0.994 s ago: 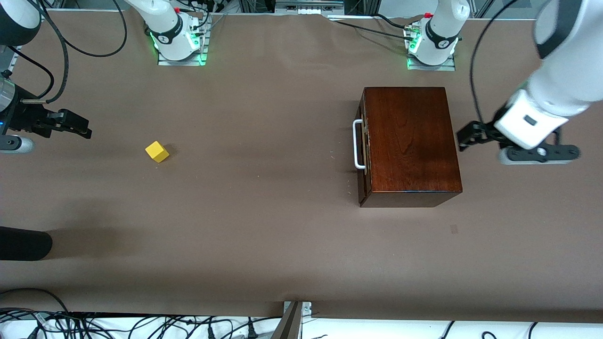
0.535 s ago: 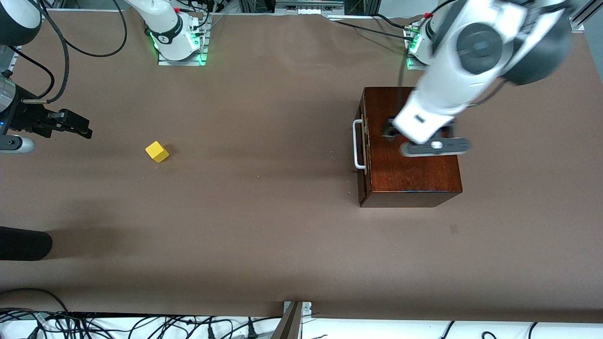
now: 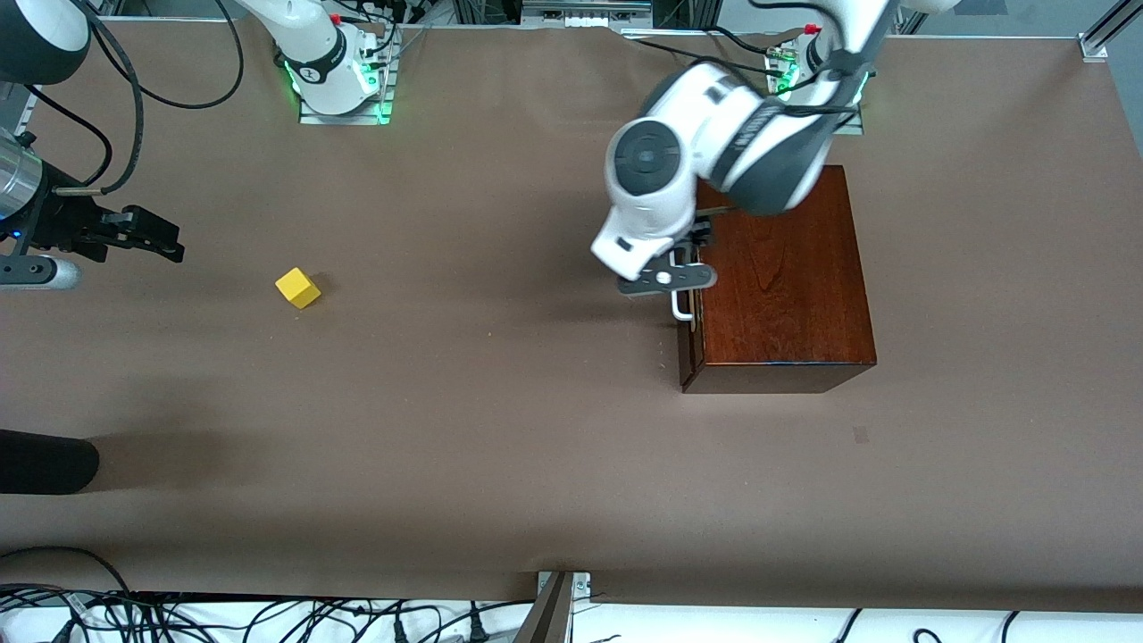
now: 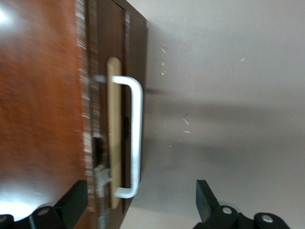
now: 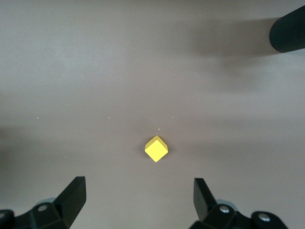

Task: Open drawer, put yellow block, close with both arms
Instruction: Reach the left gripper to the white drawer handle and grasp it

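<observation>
Nearest the front camera sits the brown paper-covered table (image 3: 500,464), with a black rounded object (image 3: 45,462) poking in at the right arm's end of it. Farther up stands the polished dark wooden box (image 3: 781,286), toward the left arm's end of the table. The drawer (image 4: 121,119) is shut flush into the box, its dark front facing the middle of the table, and its white U-shaped bar handle (image 4: 136,138) stands out from that front.

The yellow block (image 3: 297,288) lies on the bare table toward the right arm's end, well apart from the box, resting flat with one corner turned toward the front camera. In the right wrist view it (image 5: 156,149) shows alone on the paper, apart from both fingers.

The left gripper (image 4: 140,202) hangs over the drawer's handle at the edge of the box; the left arm reaches down from its base and its wrist covers most of the handle in the front view. Its jaws stand wide apart, one finger over the box top and one over the table, with the handle between them and not gripped.

The right gripper (image 3: 147,237) hovers over the table at the right arm's end, near the yellow block but not over it. Its jaws are spread wide too and hold nothing. The two arm bases (image 3: 335,76) stand farthest off along the table's edge, green lights glowing at their feet
</observation>
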### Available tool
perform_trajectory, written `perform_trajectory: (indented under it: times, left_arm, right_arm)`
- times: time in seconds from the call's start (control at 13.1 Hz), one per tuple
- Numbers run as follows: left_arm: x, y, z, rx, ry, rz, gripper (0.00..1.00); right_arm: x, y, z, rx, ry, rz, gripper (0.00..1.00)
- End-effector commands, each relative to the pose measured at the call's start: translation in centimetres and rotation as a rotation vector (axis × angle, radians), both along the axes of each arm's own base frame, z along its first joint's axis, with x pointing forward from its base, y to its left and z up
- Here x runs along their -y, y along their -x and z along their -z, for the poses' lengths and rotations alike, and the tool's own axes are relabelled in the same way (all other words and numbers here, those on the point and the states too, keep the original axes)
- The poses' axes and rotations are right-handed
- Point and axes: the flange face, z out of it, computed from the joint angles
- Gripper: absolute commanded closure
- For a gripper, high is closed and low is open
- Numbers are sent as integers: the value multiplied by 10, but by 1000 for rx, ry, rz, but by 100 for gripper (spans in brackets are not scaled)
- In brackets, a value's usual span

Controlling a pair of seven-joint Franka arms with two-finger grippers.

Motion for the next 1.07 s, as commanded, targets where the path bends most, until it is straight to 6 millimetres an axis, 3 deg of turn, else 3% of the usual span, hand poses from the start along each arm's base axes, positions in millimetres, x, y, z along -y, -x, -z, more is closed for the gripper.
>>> perform_trajectory:
  times: [0.0,0.15,0.31,0.99]
  left_arm:
    - [36,16,32,44,-105,55,0]
    - [37,15,64,46,-160,75,0]
    - [38,7,79,104,-177,110,0]
    - [24,-7,99,136,-253,139,0]
  right_arm:
    - [-2,2,-6,0,-3,-13,0]
    - [-2,2,-5,-2,-4,-13,0]
    - [-3,2,-6,1,-4,-13,0]
    - [1,2,1,-19,-2,-5,0]
